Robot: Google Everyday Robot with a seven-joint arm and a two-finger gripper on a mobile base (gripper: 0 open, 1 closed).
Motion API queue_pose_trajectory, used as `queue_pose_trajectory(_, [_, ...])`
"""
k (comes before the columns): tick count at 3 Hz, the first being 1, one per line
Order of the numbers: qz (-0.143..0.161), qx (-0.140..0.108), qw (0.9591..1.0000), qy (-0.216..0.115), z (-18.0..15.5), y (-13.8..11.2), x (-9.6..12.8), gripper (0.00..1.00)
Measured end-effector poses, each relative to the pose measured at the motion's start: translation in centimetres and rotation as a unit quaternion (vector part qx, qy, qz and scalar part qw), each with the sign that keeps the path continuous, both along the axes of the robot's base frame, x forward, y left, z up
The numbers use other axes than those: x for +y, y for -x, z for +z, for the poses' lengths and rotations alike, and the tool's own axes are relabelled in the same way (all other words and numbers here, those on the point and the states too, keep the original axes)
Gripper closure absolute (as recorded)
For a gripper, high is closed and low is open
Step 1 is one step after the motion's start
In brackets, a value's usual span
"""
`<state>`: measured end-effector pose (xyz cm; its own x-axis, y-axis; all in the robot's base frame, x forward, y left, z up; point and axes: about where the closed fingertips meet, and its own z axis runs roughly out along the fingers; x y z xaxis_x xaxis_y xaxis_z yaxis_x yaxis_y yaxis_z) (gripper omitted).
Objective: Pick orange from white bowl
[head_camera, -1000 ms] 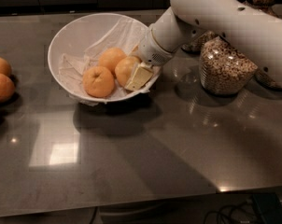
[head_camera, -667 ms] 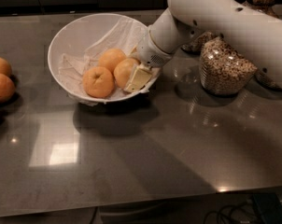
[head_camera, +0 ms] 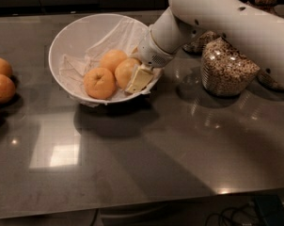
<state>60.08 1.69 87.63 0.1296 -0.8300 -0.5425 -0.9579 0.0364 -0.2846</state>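
The white bowl (head_camera: 69, 36), lined with a thin paper sheet, stands at the back left of the dark table and holds three oranges. The paler orange (head_camera: 124, 72) lies at the right of the bowl. A deeper-orange one with a stem dimple (head_camera: 99, 83) lies in front, and a third (head_camera: 113, 59) lies behind. My gripper (head_camera: 135, 74) reaches down into the bowl from the right on the white arm. Its cream-coloured tip rests against the right side of the paler orange and hides part of it.
Three more oranges (head_camera: 2, 87) lie at the table's left edge. A glass jar of cereal (head_camera: 226, 69) stands right of the bowl, with another jar (head_camera: 201, 41) behind the arm. The table's front edge runs along the bottom.
The gripper has barely moved against the paler orange. The bowl and the other oranges have not moved.
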Motion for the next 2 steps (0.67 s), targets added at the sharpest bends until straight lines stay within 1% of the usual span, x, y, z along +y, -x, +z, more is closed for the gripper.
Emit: queue_pose_trajectory(2, [0.001, -0.004, 1.0000, 0.004, 0.36, 0.08, -0.09, 1.00])
